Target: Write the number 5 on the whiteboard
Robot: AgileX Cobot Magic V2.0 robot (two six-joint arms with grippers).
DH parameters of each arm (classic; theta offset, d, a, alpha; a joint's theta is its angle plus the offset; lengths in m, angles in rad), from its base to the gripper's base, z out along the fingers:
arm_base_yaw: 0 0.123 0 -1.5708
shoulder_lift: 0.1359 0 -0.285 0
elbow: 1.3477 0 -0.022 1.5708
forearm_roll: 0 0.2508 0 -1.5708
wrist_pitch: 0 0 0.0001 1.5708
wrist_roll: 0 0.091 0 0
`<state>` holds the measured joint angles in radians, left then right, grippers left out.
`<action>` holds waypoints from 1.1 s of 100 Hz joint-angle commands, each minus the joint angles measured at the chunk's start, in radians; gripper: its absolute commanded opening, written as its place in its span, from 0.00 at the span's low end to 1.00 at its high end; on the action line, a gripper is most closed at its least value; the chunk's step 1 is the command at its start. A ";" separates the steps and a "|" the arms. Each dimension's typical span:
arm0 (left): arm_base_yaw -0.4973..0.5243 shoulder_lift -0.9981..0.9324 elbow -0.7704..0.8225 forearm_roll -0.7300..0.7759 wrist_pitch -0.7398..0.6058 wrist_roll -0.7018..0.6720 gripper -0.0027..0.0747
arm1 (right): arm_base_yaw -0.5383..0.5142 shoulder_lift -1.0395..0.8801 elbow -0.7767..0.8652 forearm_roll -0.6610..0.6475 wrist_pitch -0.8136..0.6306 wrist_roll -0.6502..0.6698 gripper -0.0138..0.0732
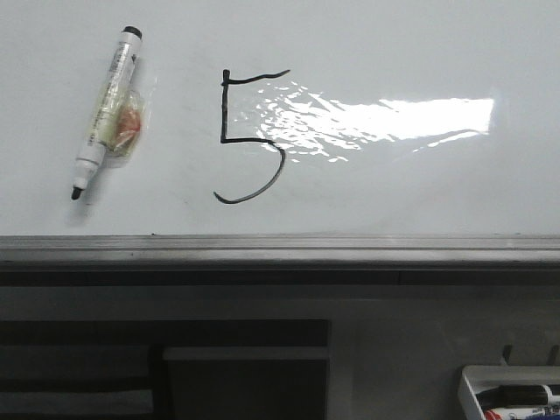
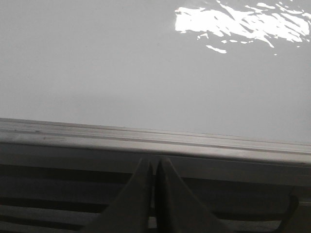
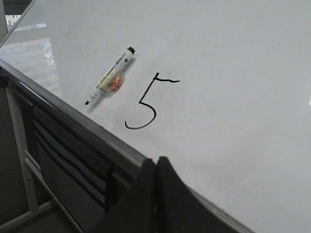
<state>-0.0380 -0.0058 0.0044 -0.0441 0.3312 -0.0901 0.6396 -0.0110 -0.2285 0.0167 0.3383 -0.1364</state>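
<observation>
A black hand-drawn number 5 stands on the glossy whiteboard, just left of a bright glare patch; it also shows in the right wrist view as the number 5 on the whiteboard. An uncapped marker lies flat on the board left of the digit, tip toward the grey rim. My left gripper is shut and empty, back off the board below its rim. My right gripper is shut and empty at the board's edge. Neither arm shows in the front view.
A small white tray with markers sits at the lower right below the board. Dark slatted panels lie under the rim. A support frame stands beside the board's edge.
</observation>
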 commanded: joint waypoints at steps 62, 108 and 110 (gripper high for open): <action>0.005 -0.029 0.017 0.000 -0.062 0.003 0.01 | -0.473 -0.008 -0.006 0.000 -0.114 0.000 0.09; 0.005 -0.029 0.017 0.000 -0.062 0.003 0.01 | -0.747 -0.008 0.225 0.000 -0.078 0.000 0.09; 0.005 -0.029 0.017 0.000 -0.062 0.003 0.01 | -0.750 -0.008 0.241 0.000 -0.076 0.000 0.09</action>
<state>-0.0380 -0.0058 0.0044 -0.0425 0.3312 -0.0901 -0.0943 -0.0110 -0.0099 0.0167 0.3209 -0.1364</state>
